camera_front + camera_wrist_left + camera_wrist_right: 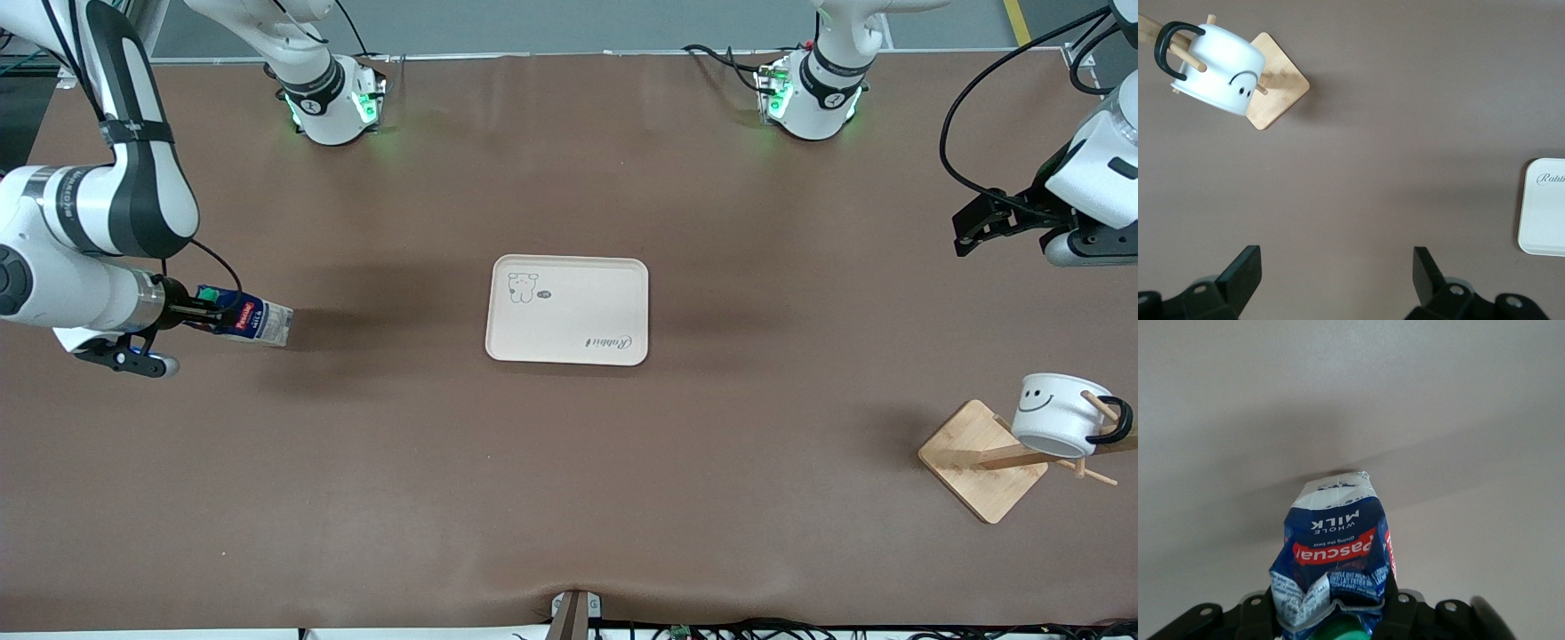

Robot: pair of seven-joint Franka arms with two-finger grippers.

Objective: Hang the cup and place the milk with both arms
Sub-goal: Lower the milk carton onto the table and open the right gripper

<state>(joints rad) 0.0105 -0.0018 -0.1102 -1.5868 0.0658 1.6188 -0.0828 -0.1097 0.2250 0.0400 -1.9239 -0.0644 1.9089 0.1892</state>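
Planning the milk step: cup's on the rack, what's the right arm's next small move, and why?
Probably lower the milk and set it down near where it is. The right claw is shut on it near the right arm's end; the cup already hangs on the rack, and the left claw waits open.

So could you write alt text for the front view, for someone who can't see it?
The right gripper holds a blue milk carton above the brown table at its end, short of the white tray at the centre. A smiley cup hangs on a wooden rack at the left arm's end, where the left gripper hovers open.
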